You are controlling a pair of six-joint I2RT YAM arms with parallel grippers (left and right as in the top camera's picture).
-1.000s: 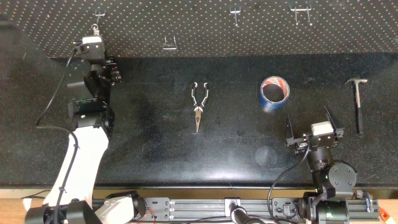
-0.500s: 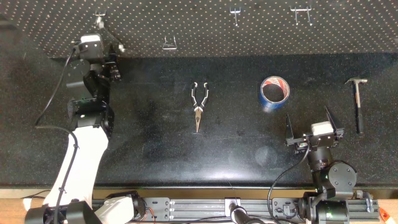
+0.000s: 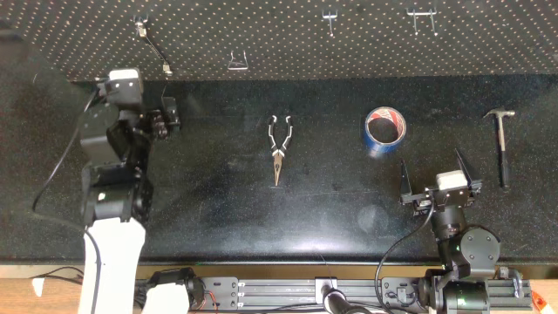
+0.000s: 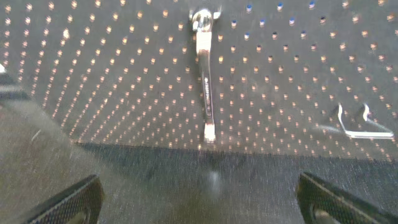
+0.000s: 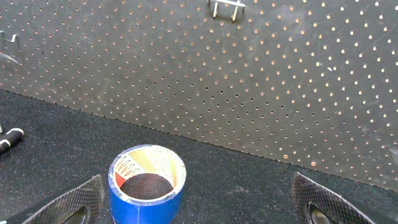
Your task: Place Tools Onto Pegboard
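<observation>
Black speckled table (image 3: pixel 218 209), needle-nose pliers (image 3: pixel 279 148) at its middle, blue tape roll (image 3: pixel 384 129) and hammer (image 3: pixel 501 148) on the right arm's side

Black-and-white left arm (image 3: pixel 112 187), black right arm (image 3: pixel 453 228)

We can read no word, number or sign anywhere. The slim metal tool (image 4: pixel 206 74) hanging on the pegboard (image 4: pixel 93 74) has small dark marks along its shaft, too blurred for us to make out. The tape roll (image 5: pixel 143 208) has coloured print inside its core, which we cannot read either.
</observation>
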